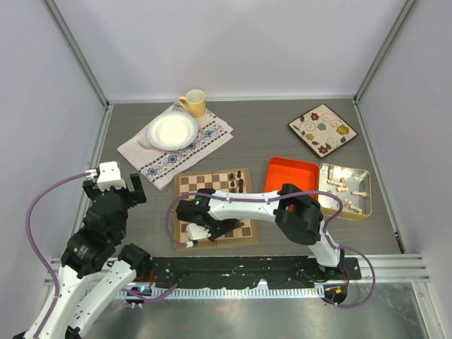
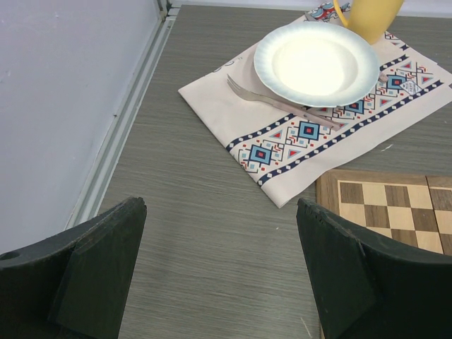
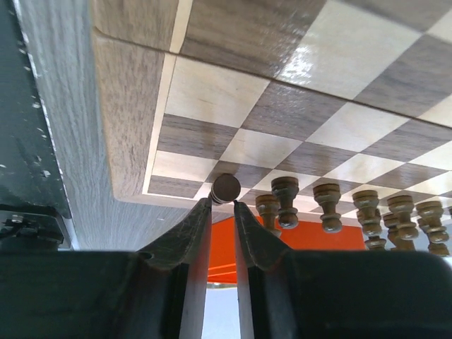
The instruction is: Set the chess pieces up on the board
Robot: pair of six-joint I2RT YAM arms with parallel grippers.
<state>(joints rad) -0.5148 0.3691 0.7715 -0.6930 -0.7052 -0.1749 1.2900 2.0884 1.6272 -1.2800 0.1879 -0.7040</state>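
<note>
Right gripper (image 3: 224, 205) was pinched onto one dark piece (image 3: 226, 189), a fingertip tight on each side, with the board (image 3: 233, 99) directly under it. So the step in hand looked like seating a dark man on its square. Whether the base had met the wood, I could not tell.

Next move, by my read: settle it upright on the chosen square, ease the jaws apart without tipping it, then lift straight away.

Left gripper (image 2: 222, 265) hung with its jaws wide apart and nothing between them, over bare table, the board's corner just off to its right.

Counting time! One piece in the grip. Out beyond the right fingertips stood a row of standing dark pieces (image 3: 286, 201), at least six, the far ones overlapping too much to be sure. Further beyond was one orange tray (image 1: 289, 164). Back by the right arm's elbow sat one tin (image 1: 346, 167) of pale pieces (image 1: 346, 188), too small to count.
</note>
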